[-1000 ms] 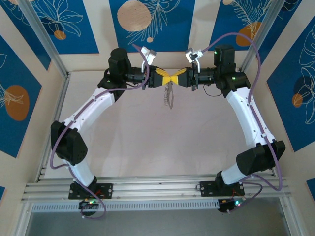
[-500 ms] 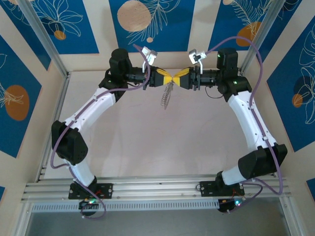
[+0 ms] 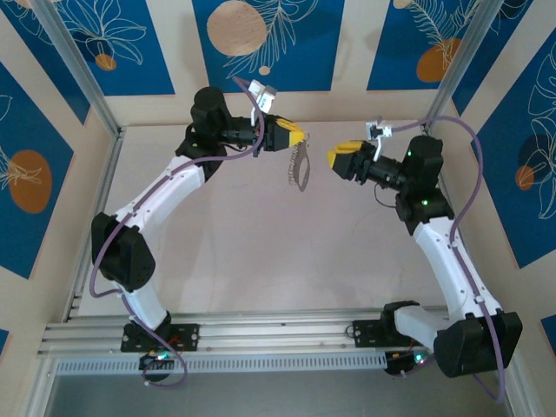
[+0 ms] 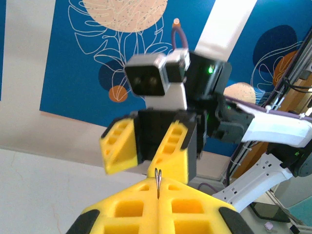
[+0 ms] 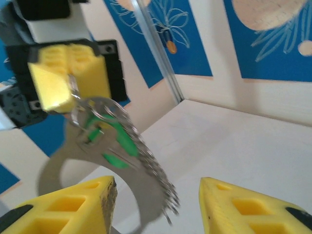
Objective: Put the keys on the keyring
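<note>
While both arms are bolted to the metal rail (image 3: pixel 278 330) at the near edge, all the action sits way out at the far end of the pale worktop (image 3: pixel 261 252), up in the air above it. The right tool (image 3: pixel 334 156) is the nearer of the two, right of the middle, pointing left with its yellow fingers (image 5: pixel 87 204) clearly spread apart; from its own wrist camera you look straight through the gap at the stuff hanging beyond it. A bit farther back and to the left, the left tool (image 3: pixel 298 135) is clamped tight, pads pressed flat together, and its wrist view shows a thin sliver of metal sticking up out of the seam between them. That's the keyring (image 5: pixel 63 161), a grey loop pinched at its top end and dangling below the left tool, off the worktop. A blurry silvery coil hangs along the loop's right side, with a green piece (image 5: pixel 122 141) mixed in. Honestly can't tell from the blur whether every key is actually threaded on. The two tools are near each other but apart, not touching. Behind all of it is the far wall (image 3: pixel 261 35) with blue leaf-print panels.
</note>
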